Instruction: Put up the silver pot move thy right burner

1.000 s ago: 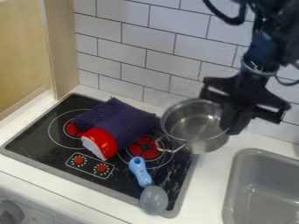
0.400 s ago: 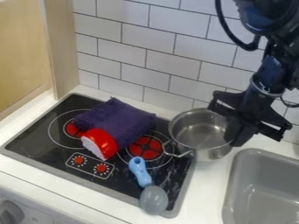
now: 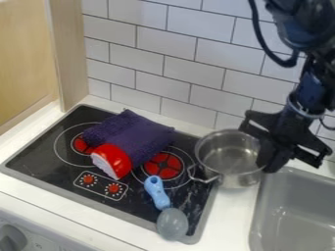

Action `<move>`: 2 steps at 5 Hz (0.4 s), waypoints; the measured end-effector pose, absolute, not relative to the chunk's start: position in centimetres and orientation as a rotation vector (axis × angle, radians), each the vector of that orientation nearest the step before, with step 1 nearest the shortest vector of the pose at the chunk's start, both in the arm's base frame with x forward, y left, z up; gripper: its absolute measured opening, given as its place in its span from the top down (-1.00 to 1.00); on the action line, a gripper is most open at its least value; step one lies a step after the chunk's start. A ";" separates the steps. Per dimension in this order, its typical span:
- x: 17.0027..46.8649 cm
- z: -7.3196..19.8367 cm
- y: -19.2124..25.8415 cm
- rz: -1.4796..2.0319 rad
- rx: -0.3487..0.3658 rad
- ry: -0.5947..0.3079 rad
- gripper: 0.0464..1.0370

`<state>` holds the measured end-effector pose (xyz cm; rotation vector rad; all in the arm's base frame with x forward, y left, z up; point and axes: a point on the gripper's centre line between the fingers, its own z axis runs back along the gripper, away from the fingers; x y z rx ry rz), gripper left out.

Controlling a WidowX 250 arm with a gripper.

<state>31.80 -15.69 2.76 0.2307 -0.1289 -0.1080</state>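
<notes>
**Silver pot at right edge of cooktop, end effector on its rim**

The end effector (image 3: 267, 159) is clamped on the sink-side rim of the silver pot (image 3: 229, 159). Pot upright, beside the right burner (image 3: 163, 165), overlapping the cooktop's edge in view; contact beneath: cannot tell. Black cooktop (image 3: 36, 156) is set in the white bench (image 3: 232, 220), grey sink (image 3: 294, 211) at right. On the cooktop: purple cloth (image 3: 134, 137), red object (image 3: 116, 159) against it, blue-handled spoon (image 3: 157, 192). Behind: white tiled wall (image 3: 190, 71); wooden panel (image 3: 68, 54) at left.

White tiled wall (image 3: 150, 54), dark grout; pale wood panel (image 3: 68, 54) left; white counter (image 3: 229, 220).
</notes>
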 end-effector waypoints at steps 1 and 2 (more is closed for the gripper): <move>31.9 2.4 -15.8 -0.110 0.229 -0.123 0.99; 31.8 1.8 -15.8 -0.114 0.232 -0.111 0.94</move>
